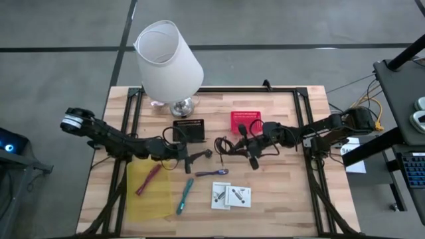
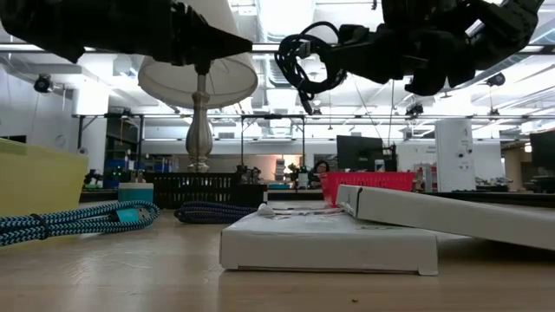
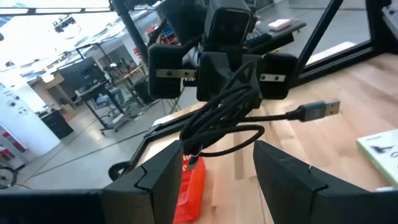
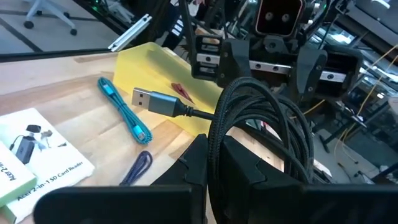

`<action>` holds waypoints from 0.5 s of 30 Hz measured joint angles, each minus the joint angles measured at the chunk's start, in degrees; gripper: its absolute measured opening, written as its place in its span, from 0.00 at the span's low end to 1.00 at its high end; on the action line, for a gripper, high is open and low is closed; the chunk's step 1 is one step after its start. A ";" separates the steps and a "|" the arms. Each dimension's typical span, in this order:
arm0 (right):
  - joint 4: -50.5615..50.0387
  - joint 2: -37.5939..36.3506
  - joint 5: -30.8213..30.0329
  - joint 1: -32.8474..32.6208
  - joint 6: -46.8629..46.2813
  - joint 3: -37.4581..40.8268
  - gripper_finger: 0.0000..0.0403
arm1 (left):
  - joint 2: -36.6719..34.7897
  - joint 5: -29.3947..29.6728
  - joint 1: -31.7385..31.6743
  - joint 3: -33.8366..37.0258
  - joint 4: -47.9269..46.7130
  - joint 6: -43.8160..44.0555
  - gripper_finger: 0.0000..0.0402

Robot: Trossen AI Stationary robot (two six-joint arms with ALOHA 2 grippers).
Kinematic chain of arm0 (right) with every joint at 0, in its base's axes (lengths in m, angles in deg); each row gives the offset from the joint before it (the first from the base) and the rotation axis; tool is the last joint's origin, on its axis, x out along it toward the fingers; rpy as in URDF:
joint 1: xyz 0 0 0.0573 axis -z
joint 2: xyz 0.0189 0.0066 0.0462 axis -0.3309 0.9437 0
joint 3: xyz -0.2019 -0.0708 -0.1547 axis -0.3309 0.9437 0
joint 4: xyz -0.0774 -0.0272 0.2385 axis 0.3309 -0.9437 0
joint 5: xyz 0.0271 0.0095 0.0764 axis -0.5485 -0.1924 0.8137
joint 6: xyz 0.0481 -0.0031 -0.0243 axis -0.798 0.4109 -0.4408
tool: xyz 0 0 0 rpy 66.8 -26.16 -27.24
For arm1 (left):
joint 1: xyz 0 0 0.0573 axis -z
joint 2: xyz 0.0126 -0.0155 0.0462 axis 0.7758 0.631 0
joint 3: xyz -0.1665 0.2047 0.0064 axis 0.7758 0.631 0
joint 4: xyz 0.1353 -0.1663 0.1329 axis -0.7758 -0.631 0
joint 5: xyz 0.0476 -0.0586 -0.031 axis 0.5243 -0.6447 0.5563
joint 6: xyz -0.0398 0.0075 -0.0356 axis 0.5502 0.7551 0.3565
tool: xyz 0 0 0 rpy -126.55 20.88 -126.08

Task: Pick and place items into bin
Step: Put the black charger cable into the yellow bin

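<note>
My right gripper (image 4: pixel 219 163) is shut on the black coiled cable (image 4: pixel 261 118) and holds it in the air over the table's middle (image 1: pixel 224 146). My left gripper (image 3: pixel 217 180) is open and faces it from the table's left (image 1: pixel 204 155), a short way off. The maroon strap (image 1: pixel 147 179) lies in the flat yellow bin (image 1: pixel 159 199). On the table lie the teal cord (image 1: pixel 184 196), the purple cord (image 1: pixel 212 172) and two white packets (image 1: pixel 231 195). The upper packet leans on the lower one (image 2: pixel 347 238). My right gripper pinches the cable's coiled bundle (image 3: pixel 239 93) between its two fingers, several strands at once. The fingers come about level from the table's right. The cable is lifted clear (image 2: pixel 302 62); its loops hang below the fingers, and the USB plug end (image 3: pixel 320 109) sticks out free.
The big white lamp (image 1: pixel 169 56) stands at the far edge. A black basket (image 1: pixel 189 131) and a red basket (image 1: pixel 246 121) sit just beyond the grippers. Black rails (image 1: pixel 312 166) run along the table's left and right sides. Bare wood shows near the front right corner.
</note>
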 joint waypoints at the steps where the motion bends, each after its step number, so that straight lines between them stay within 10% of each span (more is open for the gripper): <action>1: 0.00 0.00 0.00 0.00 0.00 0.00 0.05 | 0.30 0.00 -0.10 -0.16 -0.02 -0.23 0.45; 15: -0.11 0.00 0.00 -0.02 -0.16 0.04 0.05 | 6.68 -0.81 -3.00 -1.88 6.12 -3.23 0.45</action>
